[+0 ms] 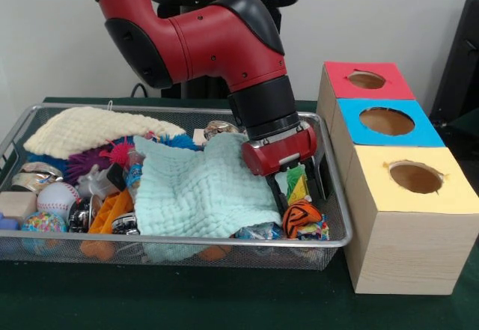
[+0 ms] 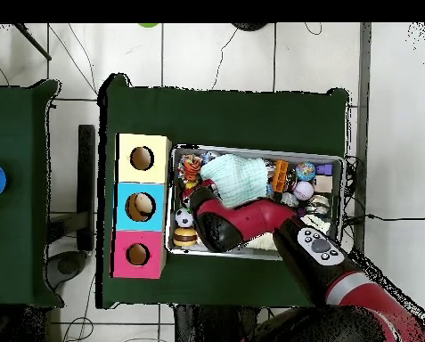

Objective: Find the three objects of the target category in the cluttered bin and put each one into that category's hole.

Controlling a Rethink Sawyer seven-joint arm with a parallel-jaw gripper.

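My gripper hangs low in the right end of the wire bin, over a green and yellow toy. Its two black fingers stand apart on either side of that toy, open. Just in front of it lies an orange tiger-striped ball, also seen in the overhead view as the striped ball. A mint cloth covers the bin's middle. Three boxes with round holes stand beside the bin: red, blue, yellow. In the overhead view the arm hides the gripper.
A cream cloth, a baseball, spiky purple and pink toys and orange pieces fill the bin's left part. The overhead view shows a small soccer ball and a burger-like toy near the boxes.
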